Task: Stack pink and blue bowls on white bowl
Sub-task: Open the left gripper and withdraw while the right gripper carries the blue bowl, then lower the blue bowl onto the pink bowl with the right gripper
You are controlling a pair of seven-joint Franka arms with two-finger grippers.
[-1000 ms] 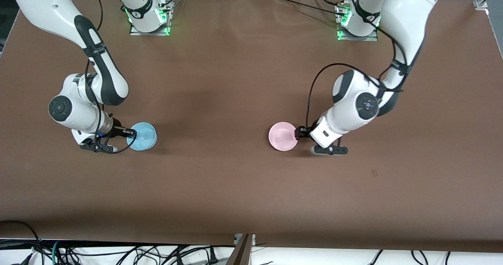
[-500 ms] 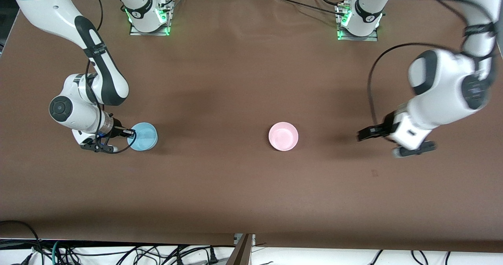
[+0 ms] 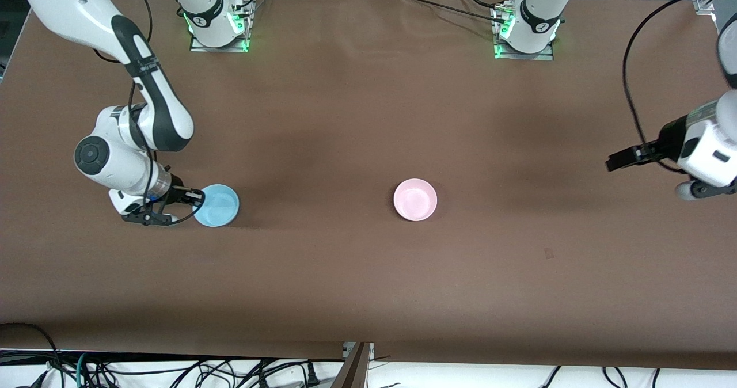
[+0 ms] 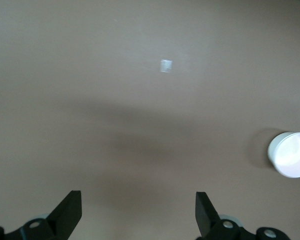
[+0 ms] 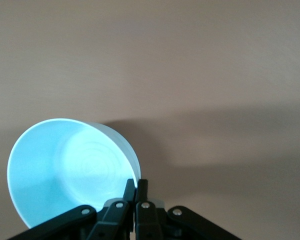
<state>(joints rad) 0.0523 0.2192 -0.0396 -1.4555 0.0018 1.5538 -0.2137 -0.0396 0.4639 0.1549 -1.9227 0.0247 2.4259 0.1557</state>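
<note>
The blue bowl (image 3: pixel 216 205) is sitting tipped at the left of the frame, toward my right arm's end of the brown table (image 3: pixel 368 273). My right gripper (image 3: pixel 196 196) is pinching its rim, fingers closed tight on the wall. The pink bowl (image 3: pixel 415 200) is resting upright near the middle of the frame, well apart from the blue one, with nothing touching it. My left gripper (image 3: pixel 614 162) is hanging at the right edge of the frame above bare tabletop, fingers spread wide and gripping nothing. In my left wrist view that bowl (image 4: pixel 290 154) is showing pale at the right edge.
</note>
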